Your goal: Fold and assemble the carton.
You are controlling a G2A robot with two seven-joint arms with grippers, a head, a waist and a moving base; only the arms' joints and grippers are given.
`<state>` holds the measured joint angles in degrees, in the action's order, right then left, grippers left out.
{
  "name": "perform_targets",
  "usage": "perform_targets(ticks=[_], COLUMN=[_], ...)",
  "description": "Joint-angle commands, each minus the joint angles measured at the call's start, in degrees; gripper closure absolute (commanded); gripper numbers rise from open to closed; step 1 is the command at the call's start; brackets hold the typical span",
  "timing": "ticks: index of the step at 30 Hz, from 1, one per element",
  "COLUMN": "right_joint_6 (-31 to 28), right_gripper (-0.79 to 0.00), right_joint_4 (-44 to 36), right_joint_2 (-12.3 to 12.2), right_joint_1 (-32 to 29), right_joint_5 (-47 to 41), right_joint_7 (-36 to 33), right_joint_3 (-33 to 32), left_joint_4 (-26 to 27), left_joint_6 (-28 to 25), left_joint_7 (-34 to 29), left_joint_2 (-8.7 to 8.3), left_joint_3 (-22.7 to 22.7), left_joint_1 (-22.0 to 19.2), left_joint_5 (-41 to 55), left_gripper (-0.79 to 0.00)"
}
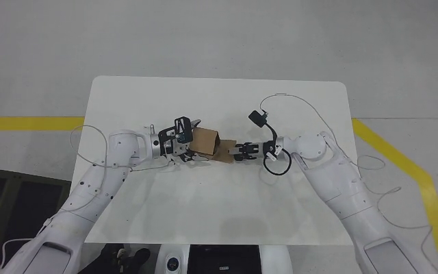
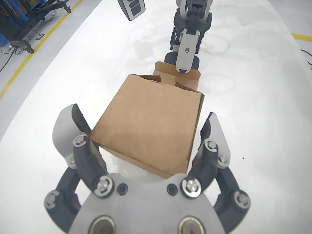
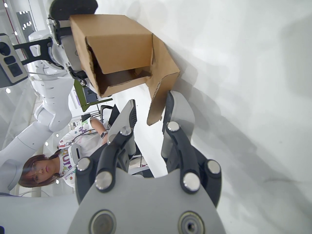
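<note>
Carton [image 2: 151, 120] in left gripper [image 2: 143, 117] (right gripper [image 3: 151, 101] straddling flap [image 3: 162, 74]).

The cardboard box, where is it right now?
In the top view the cardboard box is near the middle of the table, held by the left gripper, with the right gripper open around its end flap.

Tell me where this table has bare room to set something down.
Bare table runs along the far edge, left of the cable, and at the middle of the near edge. The centre is crowded: the carton sits between the left gripper and right gripper.
</note>
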<state>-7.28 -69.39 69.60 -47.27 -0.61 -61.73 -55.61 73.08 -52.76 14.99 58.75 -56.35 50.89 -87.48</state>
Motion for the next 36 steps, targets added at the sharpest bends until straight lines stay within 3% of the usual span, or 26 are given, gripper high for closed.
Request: perform_targets(ticks=[1, 22, 27, 36], right_joint_6=[-0.6, -9.7, -11.1, -10.2], right_gripper=[-0.222, -0.222, -0.148, -0.129], right_joint_4=[-0.6, 2.9, 5.1, 6.9], right_joint_2=[0.0, 1.2, 1.6, 2.1], right_joint_1=[0.0, 0.6, 1.2, 2.7], right_joint_5=[-0.6, -10.2, -11.3, -10.4], right_joint_7=[0.0, 1.3, 1.9, 2.3], right_joint_3=[0.0, 0.8, 1.5, 2.8], left_joint_4=[0.1, 0.4, 0.3, 0.4], left_joint_6=[0.0, 0.1, 0.1, 0.1], left_joint_7=[0.2, 0.9, 1.2, 1.1], left_joint_2=[-0.02, -0.24, -0.27, -0.29], left_joint_3=[0.0, -0.5, -0.5, -0.5], left_joint_1=[0.1, 0.6, 0.6, 0.7], left_joint_5=[-0.2, -1.4, -1.6, -1.8], left_gripper=[-0.785, -0.785, -0.785, -0.785])
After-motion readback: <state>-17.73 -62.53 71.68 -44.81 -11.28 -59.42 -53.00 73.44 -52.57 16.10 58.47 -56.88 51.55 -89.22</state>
